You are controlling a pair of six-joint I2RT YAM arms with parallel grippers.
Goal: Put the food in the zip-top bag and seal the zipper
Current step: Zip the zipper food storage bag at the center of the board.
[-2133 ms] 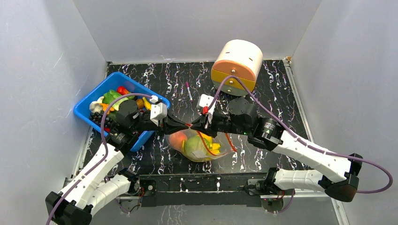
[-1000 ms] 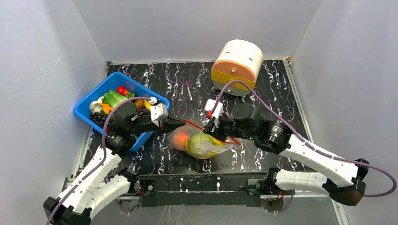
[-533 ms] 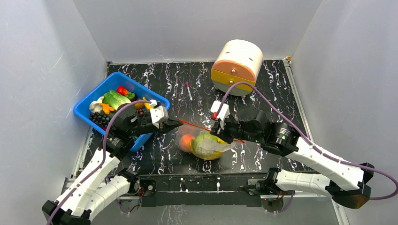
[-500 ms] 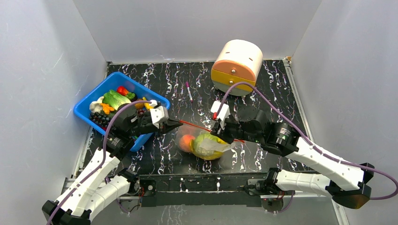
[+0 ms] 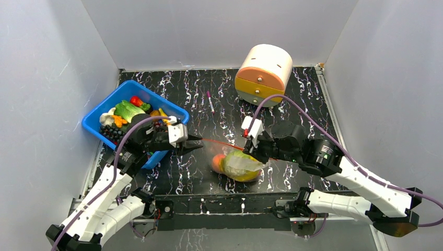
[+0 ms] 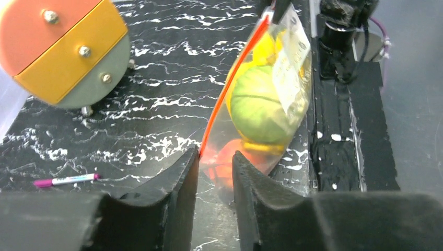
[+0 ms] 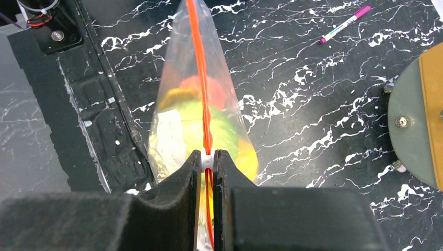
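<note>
My right gripper (image 7: 208, 158) was clamped on the zipper (image 7: 197, 73) above the filled bag (image 5: 240, 166) lying between both grippers, the left gripper (image 6: 215, 159) slightly agape at the strip's far end, holding nothing I could see — so I judged one firm, level slide along it best.
</note>
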